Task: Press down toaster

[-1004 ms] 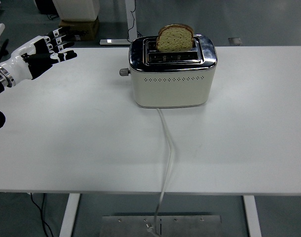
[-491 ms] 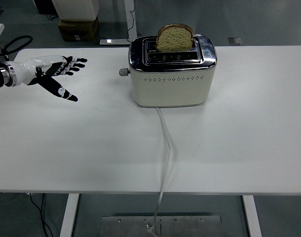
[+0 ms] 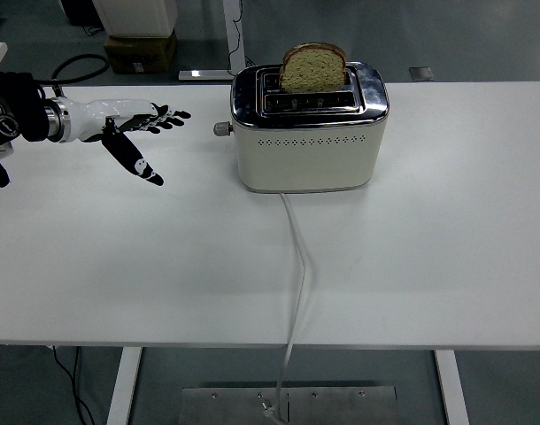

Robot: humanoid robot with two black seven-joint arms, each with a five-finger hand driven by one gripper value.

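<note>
A cream toaster point(image 3: 307, 142) with a chrome top stands at the back middle of the white table point(image 3: 164, 266). A slice of brown bread point(image 3: 313, 68) sticks up out of its slot. Its grey lever knob point(image 3: 222, 128) juts from the left end, raised. My left hand point(image 3: 139, 131) reaches in from the left edge, fingers spread flat and thumb pointing down, holding nothing. Its fingertips point(image 3: 181, 114) are a short way left of the knob, apart from it. The right hand is out of view.
The toaster's white power cord point(image 3: 300, 266) runs from its front over the table's near edge. Behind the table on the floor are a cardboard box point(image 3: 139, 49) and a table leg base point(image 3: 208, 74).
My left hand has moved right across the table toward the toaster's knob, and has turned from upright to flat with the fingers spread. Toaster and bread have not moved.
</note>
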